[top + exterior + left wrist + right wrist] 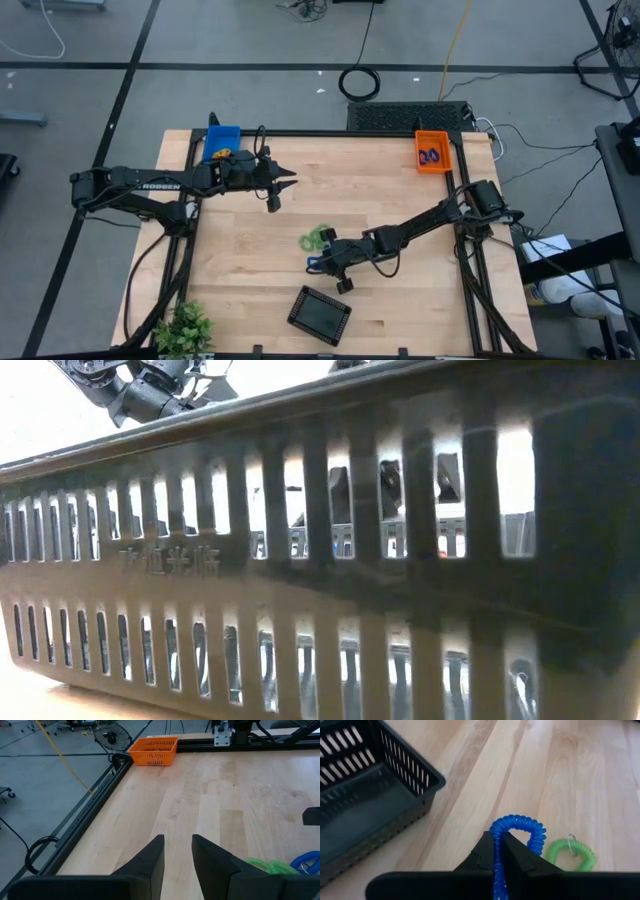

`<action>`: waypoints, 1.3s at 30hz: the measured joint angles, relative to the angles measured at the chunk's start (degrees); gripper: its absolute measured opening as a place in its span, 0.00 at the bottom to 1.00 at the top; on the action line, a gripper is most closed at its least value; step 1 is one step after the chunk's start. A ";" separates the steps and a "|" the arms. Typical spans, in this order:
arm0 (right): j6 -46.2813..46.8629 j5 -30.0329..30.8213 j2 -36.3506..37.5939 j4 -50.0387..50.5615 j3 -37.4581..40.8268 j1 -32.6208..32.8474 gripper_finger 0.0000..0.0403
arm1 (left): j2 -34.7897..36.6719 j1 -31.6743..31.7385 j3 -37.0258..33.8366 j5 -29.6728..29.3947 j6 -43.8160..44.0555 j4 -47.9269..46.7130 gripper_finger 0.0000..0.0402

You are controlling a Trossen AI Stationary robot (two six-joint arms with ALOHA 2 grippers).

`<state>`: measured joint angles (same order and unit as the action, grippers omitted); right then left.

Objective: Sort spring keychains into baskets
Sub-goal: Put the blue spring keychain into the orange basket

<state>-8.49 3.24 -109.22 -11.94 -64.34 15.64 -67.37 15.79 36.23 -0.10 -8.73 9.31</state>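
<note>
Two fingers of our right gripper (498,851) are pinching a blue spring keychain (516,832) beside the black basket (365,795) (green keychain (571,854) nearby). Our left gripper (177,857) is hovering slightly parted, holding nothing.

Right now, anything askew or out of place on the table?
The black basket sits rotated against the table edges, while the blue basket and orange basket lie square. Nothing spilled or damaged. The right pincer is shut on a blue keychain; a green keychain lies loose beside it.
</note>
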 joint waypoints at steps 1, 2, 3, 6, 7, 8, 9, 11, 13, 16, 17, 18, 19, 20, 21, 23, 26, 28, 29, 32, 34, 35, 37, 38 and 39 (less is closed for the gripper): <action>0.05 -0.01 0.09 -0.13 -0.02 0.00 0.00 | 0.00 -0.02 0.00 0.00 0.00 0.00 0.27; 0.06 0.00 0.10 -0.12 -0.02 0.00 0.00 | 0.00 0.00 0.00 0.00 0.00 0.00 0.27; 0.06 0.00 0.03 -0.08 -0.02 0.00 0.00 | 0.00 -0.02 0.00 0.00 0.00 0.00 0.27; 0.12 -0.01 -0.01 0.14 0.00 0.00 0.00 | 0.00 0.00 0.00 0.00 0.00 0.00 0.27; 0.28 -0.01 -0.01 0.10 -0.02 0.00 0.00 | 0.00 -0.01 0.00 0.00 0.00 0.00 0.27; 0.28 -0.01 0.01 0.12 -0.02 0.00 0.00 | 0.00 -0.02 0.00 0.00 0.00 0.00 0.27; 0.37 -0.01 0.01 0.22 -0.02 0.00 0.00 | 0.00 -0.02 0.00 0.00 0.00 0.00 0.27; 1.50 -0.01 0.04 0.45 0.00 0.00 0.00 | 0.00 -0.02 0.00 0.00 0.00 0.00 0.27; 2.97 -0.01 1.14 1.81 -0.01 0.00 0.00 | 0.00 -0.01 0.00 0.00 0.00 -0.02 0.27; 3.75 0.11 3.22 3.13 -0.11 0.00 0.00 | 0.00 -0.01 0.00 0.00 0.00 -0.02 0.27; 3.76 0.24 4.18 4.05 0.01 0.00 0.00 | -0.01 -0.01 0.00 0.00 0.00 0.02 0.27; 3.77 0.44 5.25 4.77 0.50 0.12 0.00 | 0.00 -0.02 0.00 0.00 0.00 0.03 0.27; 3.77 1.00 6.28 5.01 0.98 0.29 0.00 | 0.00 0.00 0.00 0.00 0.00 -0.01 0.27; 3.76 1.45 7.26 4.60 1.39 0.52 0.00 | 0.00 0.00 0.00 0.00 0.00 -0.03 0.27; 3.80 1.63 8.37 4.11 1.94 0.63 0.00 | 0.00 -0.02 0.00 0.00 0.00 0.01 0.27; 3.91 1.48 11.44 4.41 4.13 0.99 0.00 | 0.00 -0.01 0.00 0.00 0.00 0.07 0.27; 4.24 1.56 16.00 2.33 8.31 1.14 0.00 | 0.00 -0.01 0.00 0.00 0.00 0.00 0.27; 4.91 2.89 19.98 0.84 12.10 1.09 0.00 | 0.00 0.00 0.00 0.00 0.00 -0.01 0.27; 5.11 3.48 21.92 -0.95 13.96 1.09 0.00 | 0.00 0.00 0.00 0.00 0.00 0.00 0.27; 6.37 5.80 28.44 -3.29 19.90 1.07 0.00 | 0.00 0.00 0.00 0.00 0.00 0.26 0.27; 7.07 6.62 32.83 -4.41 23.45 1.07 0.00 | -0.02 -0.02 0.00 0.00 0.00 0.28 0.27; 7.58 7.47 35.18 -4.37 25.09 1.09 0.00 | -0.02 -0.01 0.00 0.00 0.00 0.46 0.27; 8.60 8.80 39.55 -4.62 28.09 1.09 0.00 | -0.02 0.00 0.00 0.00 0.00 0.61 0.27; 9.11 8.86 41.63 -4.63 29.68 1.09 0.00 | -0.02 -0.02 0.00 0.00 0.00 0.67 0.27; 9.48 8.84 43.75 -4.45 31.34 1.07 0.00 | -0.02 0.00 0.00 0.00 0.00 0.77 0.27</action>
<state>0.99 12.08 -65.46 -16.39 -32.99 16.71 -67.40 15.79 36.23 -0.10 -8.73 10.08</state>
